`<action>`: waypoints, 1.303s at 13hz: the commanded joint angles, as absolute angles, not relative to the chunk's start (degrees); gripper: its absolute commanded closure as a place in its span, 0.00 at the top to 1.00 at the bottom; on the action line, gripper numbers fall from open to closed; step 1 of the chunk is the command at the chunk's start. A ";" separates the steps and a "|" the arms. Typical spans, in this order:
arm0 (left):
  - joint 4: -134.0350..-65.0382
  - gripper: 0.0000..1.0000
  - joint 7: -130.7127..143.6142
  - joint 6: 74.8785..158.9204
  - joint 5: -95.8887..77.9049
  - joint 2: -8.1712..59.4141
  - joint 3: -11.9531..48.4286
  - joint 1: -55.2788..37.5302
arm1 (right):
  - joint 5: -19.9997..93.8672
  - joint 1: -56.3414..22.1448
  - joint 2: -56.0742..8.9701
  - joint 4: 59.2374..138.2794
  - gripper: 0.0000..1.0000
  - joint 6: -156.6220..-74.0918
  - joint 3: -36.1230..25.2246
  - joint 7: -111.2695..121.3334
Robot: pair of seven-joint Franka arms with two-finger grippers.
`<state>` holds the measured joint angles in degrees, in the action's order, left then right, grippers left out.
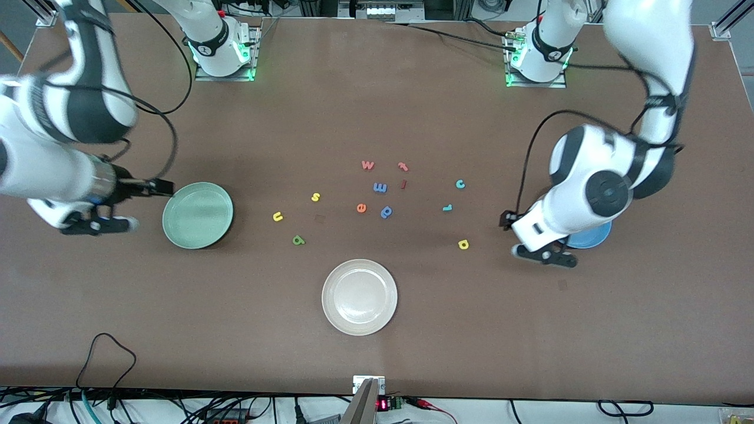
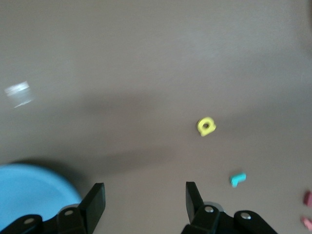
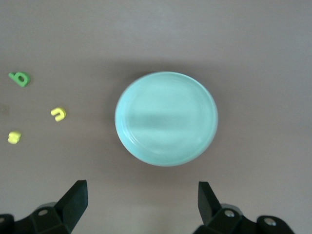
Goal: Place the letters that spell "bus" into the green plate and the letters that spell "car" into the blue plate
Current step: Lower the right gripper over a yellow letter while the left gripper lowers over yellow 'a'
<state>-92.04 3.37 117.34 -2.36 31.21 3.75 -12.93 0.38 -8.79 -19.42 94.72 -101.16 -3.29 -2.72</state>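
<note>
The green plate (image 1: 197, 215) (image 3: 166, 118) lies empty toward the right arm's end. Beside it lie the yellow "s" (image 1: 316, 197) (image 3: 14, 137), yellow "u" (image 1: 278, 217) (image 3: 58, 114) and green "b" (image 1: 298, 239) (image 3: 20, 78). My right gripper (image 1: 97, 225) (image 3: 142, 195) hangs open and empty over bare table next to that plate. The blue plate (image 1: 592, 238) (image 2: 29, 190) is mostly hidden under the left arm. Teal "c" (image 1: 460, 184), teal "r" (image 1: 447, 207) (image 2: 238, 179) and yellow "a" (image 1: 463, 244) (image 2: 206, 126) lie near it. My left gripper (image 1: 545, 256) (image 2: 145, 195) is open, empty, beside the blue plate.
A cream-white plate (image 1: 359, 297) sits nearer the front camera, mid-table. Spare letters cluster in the middle: blue "m" (image 1: 380, 188), orange "e" (image 1: 361, 208), blue "p" (image 1: 386, 212), red "w" (image 1: 367, 165) and two small red pieces (image 1: 403, 166).
</note>
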 commanded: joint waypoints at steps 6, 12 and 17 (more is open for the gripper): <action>-87.36 0.69 4.31 132.18 -1.49 44.55 3.43 -18.54 | 0.62 -19.60 -24.95 104.67 1.00 -119.86 -2.90 -13.53; -88.86 0.67 4.48 132.98 -1.76 45.70 3.52 -18.98 | 0.00 -22.23 -30.05 106.00 0.72 -129.71 -0.18 -12.75; -90.26 0.60 5.27 132.28 -1.85 45.18 3.52 -19.25 | 0.09 -22.41 -31.81 106.00 0.53 -132.10 -0.18 -9.06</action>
